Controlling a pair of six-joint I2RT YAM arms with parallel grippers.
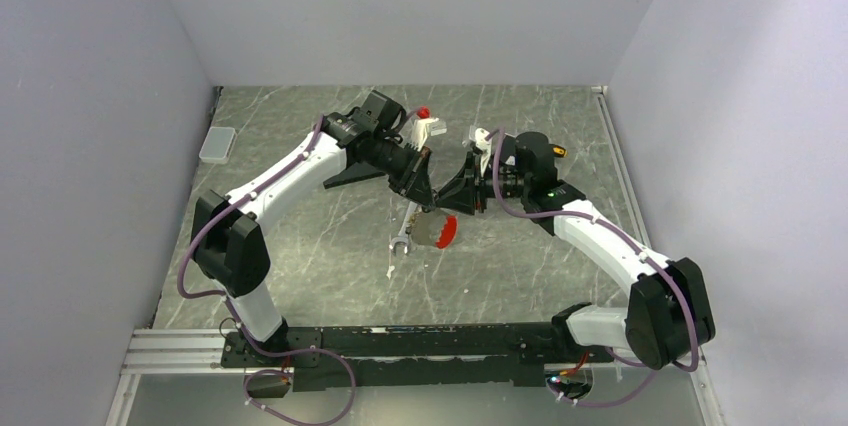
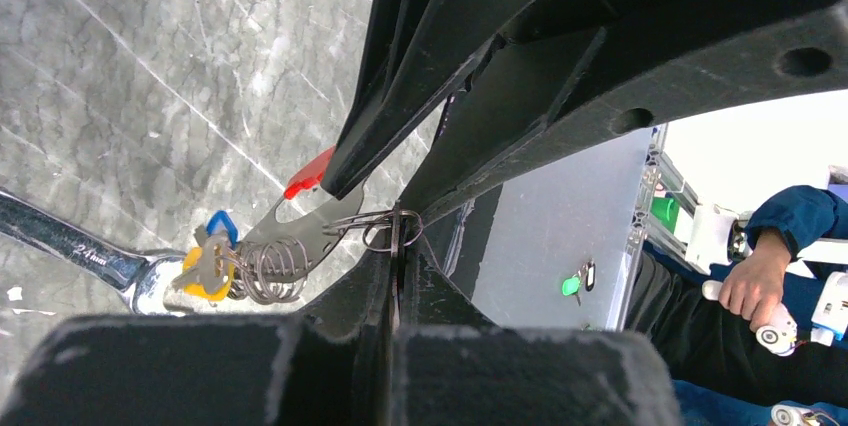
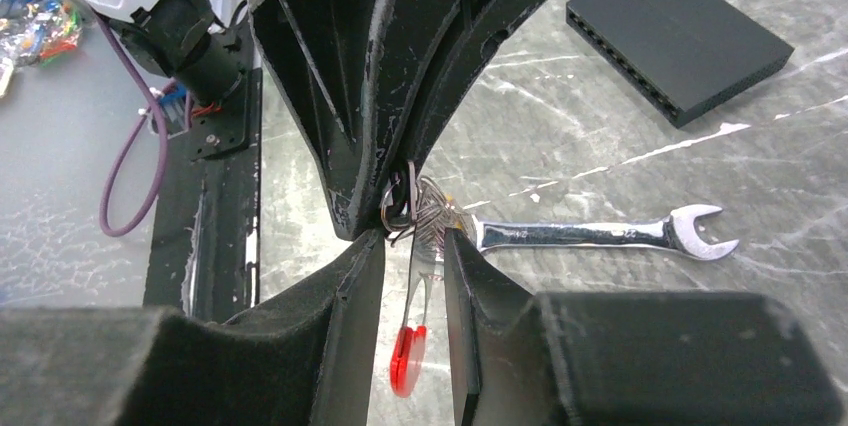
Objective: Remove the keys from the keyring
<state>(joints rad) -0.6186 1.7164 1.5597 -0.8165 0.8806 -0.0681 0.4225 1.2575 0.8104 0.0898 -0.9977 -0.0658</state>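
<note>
The keyring [image 1: 437,231] is a grey curved strap with a red tip, hanging well above the table between both grippers. My left gripper [image 2: 397,246] is shut on its thin metal ring [image 2: 392,229]. In the left wrist view the strap [image 2: 300,218] hangs beyond the ring, with wire coils and the keys [image 2: 210,258], which have blue and yellow heads. My right gripper [image 3: 415,236] is open. Its fingers [image 3: 350,296] stand on either side of the strap [image 3: 408,356] without clamping it. In the top view my left gripper [image 1: 420,184] and right gripper [image 1: 462,194] meet tip to tip.
A long silver wrench [image 3: 590,234] lies on the marble table under the keyring, and it also shows in the top view [image 1: 403,234]. A flat black box [image 3: 680,36] lies beyond it. A white case [image 1: 217,144] sits at the far left. White and red items [image 1: 428,126] stand at the back.
</note>
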